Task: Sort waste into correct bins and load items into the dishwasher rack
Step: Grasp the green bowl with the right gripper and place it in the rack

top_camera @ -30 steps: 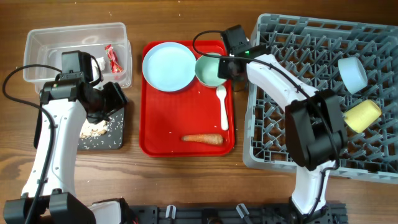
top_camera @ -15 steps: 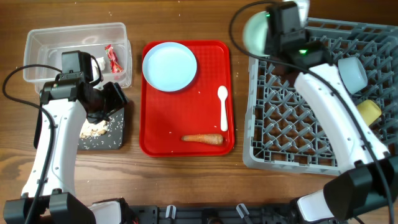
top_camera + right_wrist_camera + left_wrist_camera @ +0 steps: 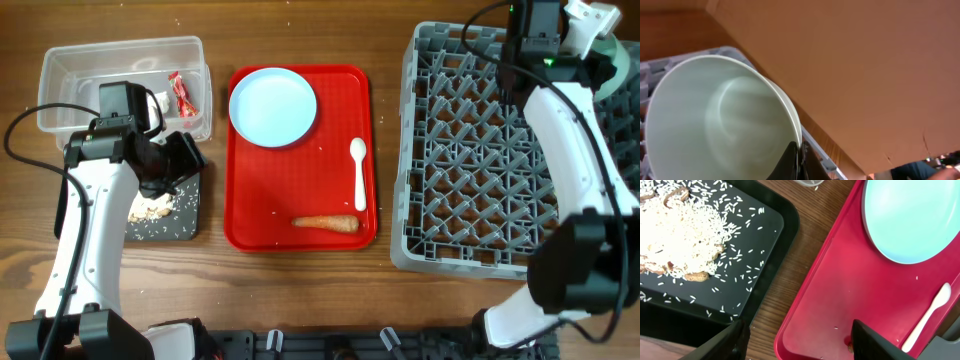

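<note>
Clear tub [image 3: 60, 75]: just left of the red tray [image 3: 300, 180], level with its far end. Your candy wrapper [image 3: 180, 95] lies inside by the wall nearest the red tray. A scrap of white tissue [image 3: 160, 101] sits beside it, partly hidden by your left arm.
Black tray [image 3: 185, 222]: just left of the red tray, alongside its middle and near end. The food scraps [image 3: 680, 230] are heaped on it, with loose grains scattered around.
Left gripper [image 3: 797, 340]: hovers beside the red tray's left edge. Its jaws are spread wide and you hold nothing in them.
Plate [image 3: 272, 107]: flat on the red tray, in its far left corner.
Carrot [image 3: 326, 223]: lying crosswise on the red tray, near its front edge.
Spoon [image 3: 358, 172]: on the red tray along its right side, with the scoop end pointing to the far end.
Dishwasher rack [image 3: 470, 150]: just right of the red tray.
Right gripper [image 3: 797, 157]: well right of the red tray, up at the rack's far right corner, pinched tight on a bowl rim.
Pale green bowl [image 3: 715, 120]: you hold it tipped on its side by the rim, above that same corner.
</note>
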{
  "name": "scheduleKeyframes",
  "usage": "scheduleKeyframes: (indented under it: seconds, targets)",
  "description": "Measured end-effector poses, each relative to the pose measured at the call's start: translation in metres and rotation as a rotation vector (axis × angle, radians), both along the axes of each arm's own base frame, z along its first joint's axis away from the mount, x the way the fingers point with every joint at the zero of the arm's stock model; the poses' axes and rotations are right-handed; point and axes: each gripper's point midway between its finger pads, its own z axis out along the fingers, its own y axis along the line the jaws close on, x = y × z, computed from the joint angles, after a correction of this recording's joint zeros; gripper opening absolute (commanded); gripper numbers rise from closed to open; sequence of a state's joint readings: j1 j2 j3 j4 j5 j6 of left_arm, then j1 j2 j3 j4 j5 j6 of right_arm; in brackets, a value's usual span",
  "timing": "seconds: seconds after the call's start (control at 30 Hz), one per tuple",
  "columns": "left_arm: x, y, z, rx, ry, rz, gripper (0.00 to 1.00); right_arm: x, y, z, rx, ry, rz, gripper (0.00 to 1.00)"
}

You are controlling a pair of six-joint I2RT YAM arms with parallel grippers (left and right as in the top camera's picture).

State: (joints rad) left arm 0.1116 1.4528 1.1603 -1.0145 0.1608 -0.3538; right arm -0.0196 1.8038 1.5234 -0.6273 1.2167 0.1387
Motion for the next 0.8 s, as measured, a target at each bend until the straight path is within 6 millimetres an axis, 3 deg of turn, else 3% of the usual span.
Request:
scheduleKeyframes:
  seconds: [0.2, 0.5, 0.7, 0.8]
  targets:
    - [0.000, 0.000, 0.000, 0.000, 0.000, 0.000, 0.66, 0.034, 0.002, -0.028, -0.027, 0.048, 0.045, 0.04]
    - [0.000, 0.000, 0.000, 0.000, 0.000, 0.000, 0.66, 0.043, 0.005, -0.063, -0.021, 0.169, 0.077, 0.04]
    - [0.000, 0.000, 0.000, 0.000, 0.000, 0.000, 0.66, 0.053, 0.040, -0.081, 0.046, 0.238, 0.202, 0.04]
    - [0.000, 0.000, 0.000, 0.000, 0.000, 0.000, 0.66, 0.044, 0.053, -0.093, 0.082, 0.305, 0.228, 0.05]
